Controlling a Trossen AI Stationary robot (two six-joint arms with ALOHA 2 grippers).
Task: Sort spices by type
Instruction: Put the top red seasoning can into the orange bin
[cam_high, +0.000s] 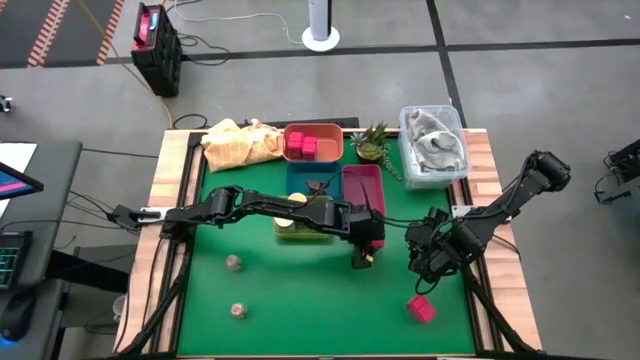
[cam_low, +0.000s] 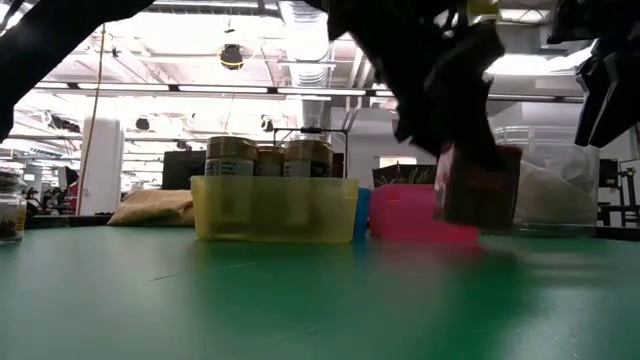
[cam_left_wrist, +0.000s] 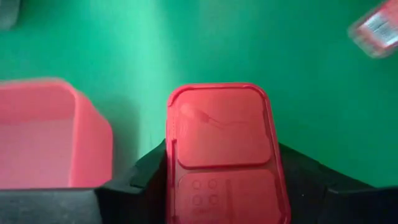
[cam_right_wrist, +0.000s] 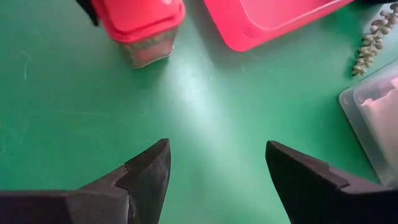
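We see the left gripper (cam_high: 364, 254) out over the green mat (cam_high: 300, 300), its fingers (cam_left_wrist: 140, 180) pinching a pink-lidded spice container (cam_left_wrist: 224, 149) from both sides, just in front of the magenta tray (cam_high: 363, 188). The right gripper (cam_high: 425, 255) hovers close beside it with its fingers (cam_right_wrist: 146, 171) spread and nothing between them. Another pink packet (cam_high: 421, 309) lies nearer the front edge, and two small brownish jars (cam_high: 234, 264) sit well apart to the left.

surface: green mat (cam_high: 300, 290) on wooden table (cam_high: 168, 170)
on it: trays (cam_high: 362, 185), two small jars (cam_high: 234, 263), pink packet (cam_high: 421, 308), plant (cam_high: 371, 142), clear bin (cam_high: 434, 145)
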